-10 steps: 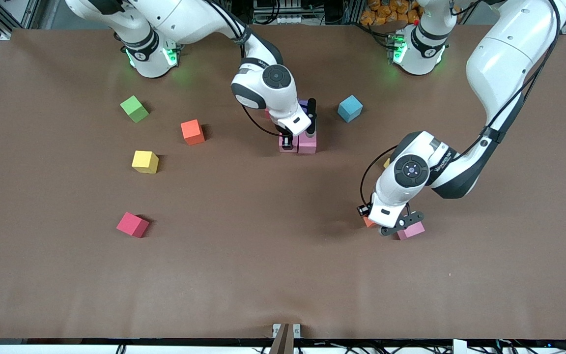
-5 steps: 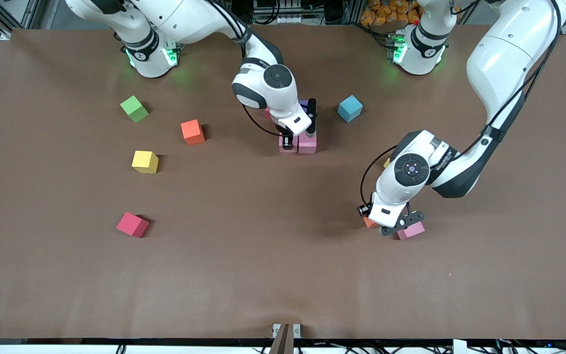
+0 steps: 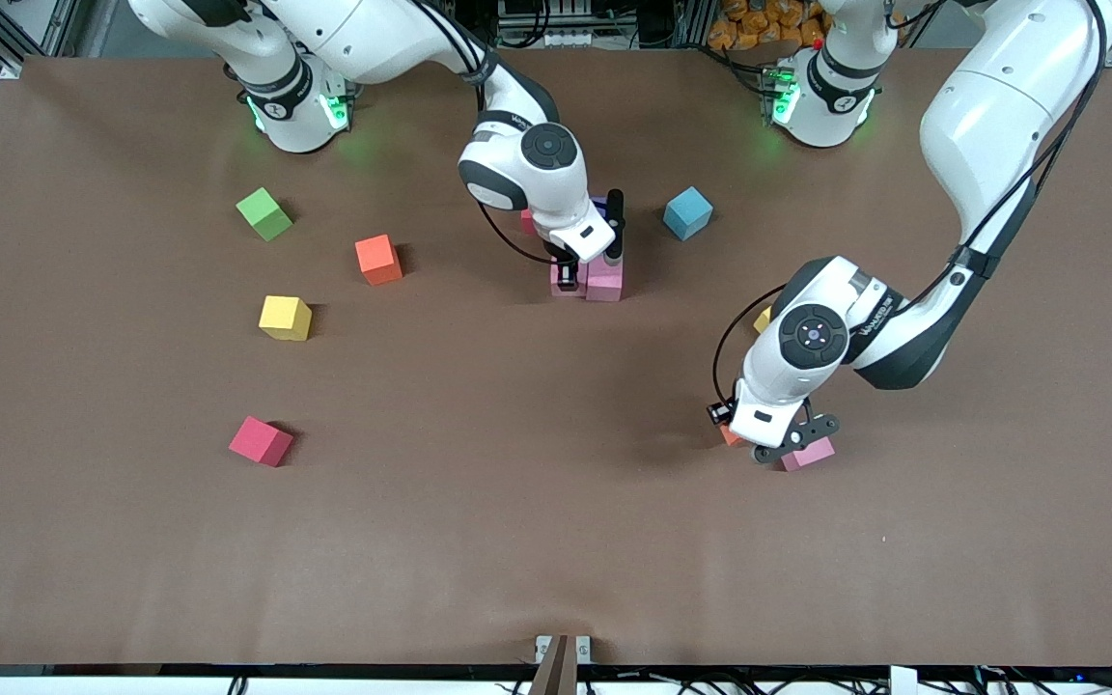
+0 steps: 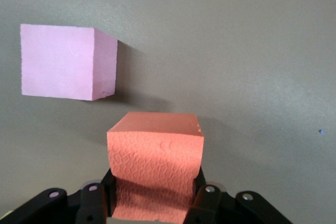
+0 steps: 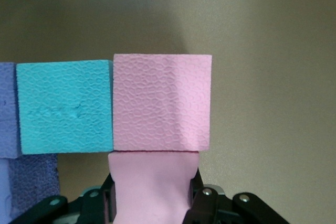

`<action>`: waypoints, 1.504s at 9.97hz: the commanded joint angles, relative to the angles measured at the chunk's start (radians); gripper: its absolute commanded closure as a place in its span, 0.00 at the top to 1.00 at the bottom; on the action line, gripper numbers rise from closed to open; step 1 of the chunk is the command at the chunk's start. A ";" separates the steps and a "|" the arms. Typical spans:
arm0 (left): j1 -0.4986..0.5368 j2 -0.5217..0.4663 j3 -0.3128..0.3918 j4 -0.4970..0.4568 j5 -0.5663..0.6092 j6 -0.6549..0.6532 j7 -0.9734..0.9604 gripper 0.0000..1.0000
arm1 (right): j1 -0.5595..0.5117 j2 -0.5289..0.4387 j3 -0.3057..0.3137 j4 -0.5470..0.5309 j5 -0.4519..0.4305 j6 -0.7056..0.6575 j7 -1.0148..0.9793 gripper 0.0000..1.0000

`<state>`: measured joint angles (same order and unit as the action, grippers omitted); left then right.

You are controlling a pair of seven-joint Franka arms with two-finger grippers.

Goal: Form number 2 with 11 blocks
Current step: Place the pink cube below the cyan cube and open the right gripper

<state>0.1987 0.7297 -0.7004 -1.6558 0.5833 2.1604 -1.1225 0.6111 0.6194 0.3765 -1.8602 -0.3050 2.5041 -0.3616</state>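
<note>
My left gripper (image 4: 155, 203) has its jaws clamped on an orange block (image 4: 156, 169) low over the bench (image 3: 517, 541), with a loose pink block (image 4: 68, 61) lying on the bench just beside it, apart from it. My right gripper (image 5: 152, 200) has its jaws clamped on a pink block (image 5: 152, 182) whose edge touches another pink block (image 5: 163, 102) in the cluster; that one sits flush against a light blue block (image 5: 64, 107), and purple blocks (image 5: 31, 182) show at the cluster's edge. I take the cluster (image 3: 590, 275) as my landmark. A second light blue block (image 3: 688, 213) lies beside it toward the left arm's end and a little farther from the front camera. Toward the right arm's end lie another orange block (image 3: 378, 259), a green cube (image 3: 264, 213), a yellow block (image 3: 285, 318) and, nearest the front camera, a red block (image 3: 261, 441). Another yellow block (image 3: 762, 319) peeks out from under the left arm. The bench is covered in plain brown, and metal framing and cables stand along its edge by the arm bases.
</note>
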 commanded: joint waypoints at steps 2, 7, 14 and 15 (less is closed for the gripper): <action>0.016 -0.030 -0.016 -0.012 -0.026 -0.022 0.004 0.25 | 0.013 0.006 -0.015 0.012 -0.017 0.009 0.026 0.74; 0.019 -0.030 -0.016 -0.012 -0.026 -0.020 0.004 0.25 | -0.011 -0.041 -0.033 0.007 -0.013 -0.025 0.023 0.81; 0.021 -0.030 -0.016 -0.012 -0.026 -0.022 0.004 0.25 | -0.083 -0.148 -0.027 -0.010 -0.008 -0.140 0.013 0.82; 0.021 -0.030 -0.016 -0.012 -0.028 -0.022 0.004 0.25 | -0.099 -0.148 -0.027 -0.010 -0.008 -0.142 -0.014 0.82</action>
<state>0.2121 0.7247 -0.7113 -1.6558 0.5833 2.1563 -1.1225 0.5406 0.4968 0.3400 -1.8425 -0.3049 2.3677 -0.3623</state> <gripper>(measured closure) 0.449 0.176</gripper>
